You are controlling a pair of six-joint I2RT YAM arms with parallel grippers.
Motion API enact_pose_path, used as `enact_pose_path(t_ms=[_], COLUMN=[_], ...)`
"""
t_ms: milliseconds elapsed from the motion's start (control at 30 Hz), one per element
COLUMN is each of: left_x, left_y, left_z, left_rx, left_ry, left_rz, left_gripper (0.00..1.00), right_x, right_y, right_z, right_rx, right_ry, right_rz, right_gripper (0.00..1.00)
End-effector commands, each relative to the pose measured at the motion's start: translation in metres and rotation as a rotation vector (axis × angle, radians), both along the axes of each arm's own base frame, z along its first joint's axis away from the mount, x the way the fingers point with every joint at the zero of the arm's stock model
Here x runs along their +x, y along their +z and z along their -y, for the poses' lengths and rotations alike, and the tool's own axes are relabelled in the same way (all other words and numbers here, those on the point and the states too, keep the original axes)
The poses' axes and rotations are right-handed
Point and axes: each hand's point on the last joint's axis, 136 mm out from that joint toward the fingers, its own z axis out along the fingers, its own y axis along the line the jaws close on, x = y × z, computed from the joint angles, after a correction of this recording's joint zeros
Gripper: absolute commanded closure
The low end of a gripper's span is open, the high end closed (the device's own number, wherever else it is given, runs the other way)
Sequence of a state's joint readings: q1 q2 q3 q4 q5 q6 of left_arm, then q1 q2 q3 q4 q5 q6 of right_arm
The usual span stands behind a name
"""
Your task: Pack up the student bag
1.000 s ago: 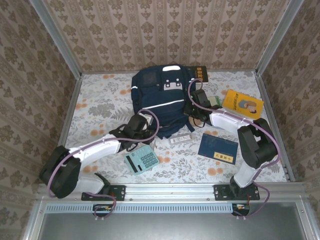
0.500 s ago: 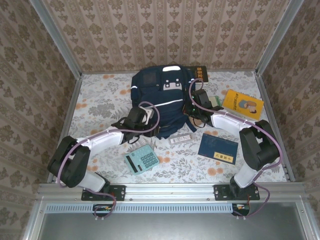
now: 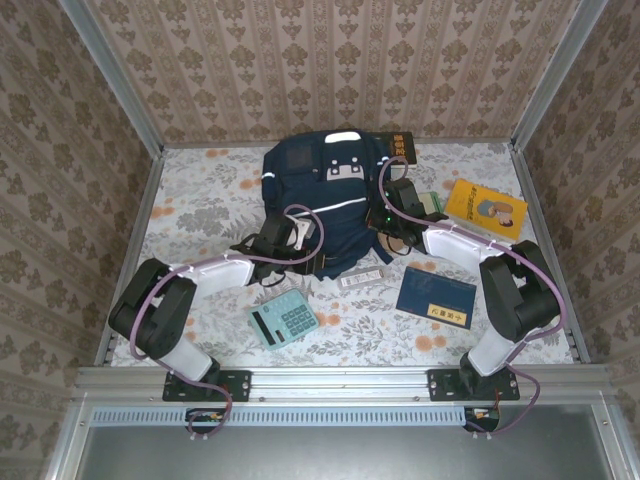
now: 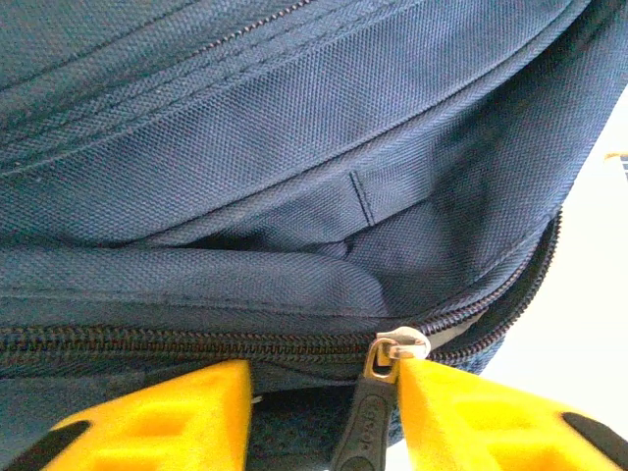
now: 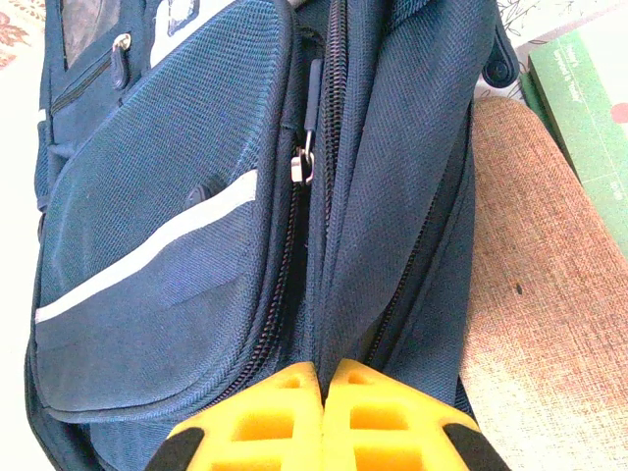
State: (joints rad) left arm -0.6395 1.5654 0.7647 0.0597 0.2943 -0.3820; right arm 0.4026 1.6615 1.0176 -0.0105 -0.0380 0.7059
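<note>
Top external shows us the worktop with the student bag at its far middle. Our right gripper is pressed together against its side (pinching cloth? we cannot tell); our left gripper stands apart around the zipper pull.

Nothing is legible. The blue booklet bears a pale yellow label with dark characters, the dark card orange print, the green book faint lettering, the zipper pull of the student bag embossed letters: all too small or blurred.
</note>
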Motion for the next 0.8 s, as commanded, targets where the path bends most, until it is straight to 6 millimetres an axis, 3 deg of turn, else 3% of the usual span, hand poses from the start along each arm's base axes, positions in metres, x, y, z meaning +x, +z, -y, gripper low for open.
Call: enact_pose_path(t_ms=[0, 367, 767], left_x=[-0.009, -0.025, -0.029], left_y=[0.002, 0.011, -0.005], left_z=[0.014, 0.013, 0.008], left_rx=[-0.058, -0.06, 0.018], left_ry=[-0.051, -0.08, -0.064], left_rz=[-0.042, -0.032, -0.05], left_gripper=[0.66, 0.65, 0.66], right_x=[0.004, 0.004, 0.004], right_y=[0.029, 0.028, 0.029], right_z=[-0.007, -0.006, -0.006], right_rx=[0.044, 0.044, 0.048], right_ry=[0.021, 0.02, 0.02], right_rz=[0.086, 0.084, 0.086], right_gripper=[0.94, 0.94, 0.93])
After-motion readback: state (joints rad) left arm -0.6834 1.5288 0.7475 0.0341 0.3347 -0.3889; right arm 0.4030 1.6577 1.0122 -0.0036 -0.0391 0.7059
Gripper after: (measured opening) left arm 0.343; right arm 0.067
